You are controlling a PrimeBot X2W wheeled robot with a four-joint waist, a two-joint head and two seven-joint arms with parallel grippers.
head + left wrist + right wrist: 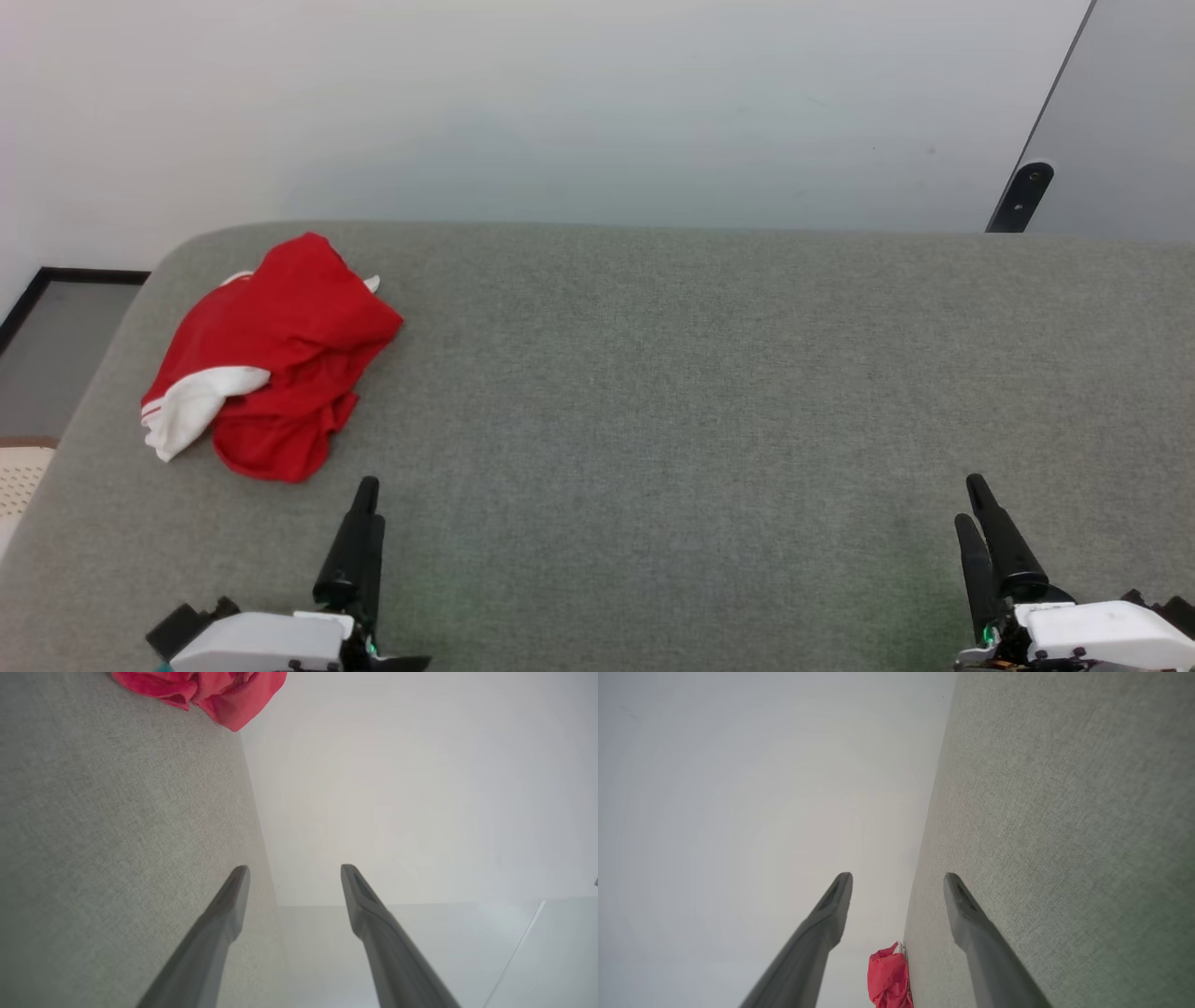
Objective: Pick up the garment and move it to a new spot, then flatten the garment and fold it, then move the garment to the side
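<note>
The garment (280,359) is a crumpled red T-shirt with a white sleeve, lying in a heap at the far left of the grey padded table (672,373). My left gripper (366,495) hovers near the front edge, a little to the right of and nearer than the heap, open and empty. My right gripper (973,504) waits at the front right, far from the shirt, open with nothing between its fingers. In the left wrist view the garment (210,690) peeks in at the top, beyond the spread fingers of my left gripper (294,870). The right wrist view shows the garment (889,977) small and distant, past my right gripper (899,877).
A pale wall (560,103) runs behind the table. A grey panel with a dark bracket (1022,196) stands at the back right. Off the table's left edge lie a dark-framed floor patch (56,345) and a beige perforated object (19,481).
</note>
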